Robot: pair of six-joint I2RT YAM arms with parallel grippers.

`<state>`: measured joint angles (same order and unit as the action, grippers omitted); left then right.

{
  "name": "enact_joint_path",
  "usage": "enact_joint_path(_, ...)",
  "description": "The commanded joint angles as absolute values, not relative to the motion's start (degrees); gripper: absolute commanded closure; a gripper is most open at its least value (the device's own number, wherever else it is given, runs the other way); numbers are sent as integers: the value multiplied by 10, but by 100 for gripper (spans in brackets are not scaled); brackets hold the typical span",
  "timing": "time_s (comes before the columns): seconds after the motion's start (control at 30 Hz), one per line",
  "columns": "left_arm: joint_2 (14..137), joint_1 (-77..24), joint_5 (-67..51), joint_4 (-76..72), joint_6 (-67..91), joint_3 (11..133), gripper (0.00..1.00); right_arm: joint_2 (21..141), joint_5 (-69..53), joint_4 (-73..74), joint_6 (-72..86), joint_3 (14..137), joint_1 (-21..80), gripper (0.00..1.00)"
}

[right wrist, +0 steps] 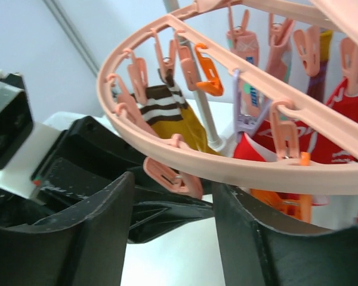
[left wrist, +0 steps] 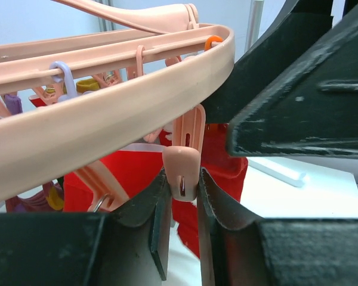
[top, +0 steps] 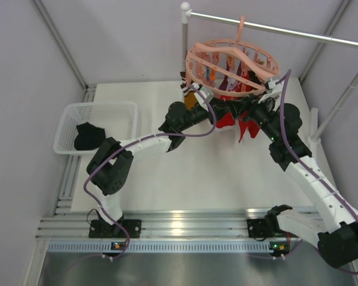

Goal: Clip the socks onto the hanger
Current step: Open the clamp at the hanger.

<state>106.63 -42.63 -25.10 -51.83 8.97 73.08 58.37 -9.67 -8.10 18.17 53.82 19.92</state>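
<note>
The left gripper [left wrist: 183, 185] was clamped on a pink clip [left wrist: 182, 170] that dangled from the near rim of the hanger [left wrist: 107, 113]. Its two dark fingers [left wrist: 155, 202] pressed the clip's lower end from either side. Just behind that clip hung a red sock [left wrist: 224, 161], its cloth falling below the ring. The close view did not show for sure which clip held it.

The right gripper [right wrist: 174, 196] stood half open under the same side of the ring, grasping nothing. The left gripper's pink clip [right wrist: 173, 176] hung in the gap above its fingers [right wrist: 95, 238], clear of both. Past it, inside the ring, a sock striped brown, white and yellow [right wrist: 167, 110] was already pinned up, with more red cloth [right wrist: 346, 101] clipped further round.

From above, the hanger hung by its hook from a white rail [top: 286, 31] at the far side of the table [top: 197, 190]. Both arms reached up to it — the left from the left, the right from the right. Two red socks [top: 227, 119] drooped beneath the ring between the grippers.

Well apart, on the left of the table, stood a white mesh basket [top: 68, 116] — a black sock [top: 88, 137] lay inside it.
</note>
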Motion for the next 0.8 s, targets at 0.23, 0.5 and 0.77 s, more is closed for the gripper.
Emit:
enact_joint_path(0.23,1028,-429,-268,-496,67,743,94,578,-171,-155,164,547,194,35)
enact_joint_path(0.5,1027,-436,-267,-473,53,751,93,606,-126,-134,137,568,199,30)
enact_joint_path(0.77,1026,-444,-271,-454,44,756,92,613,-103,-166,143,561,201,39)
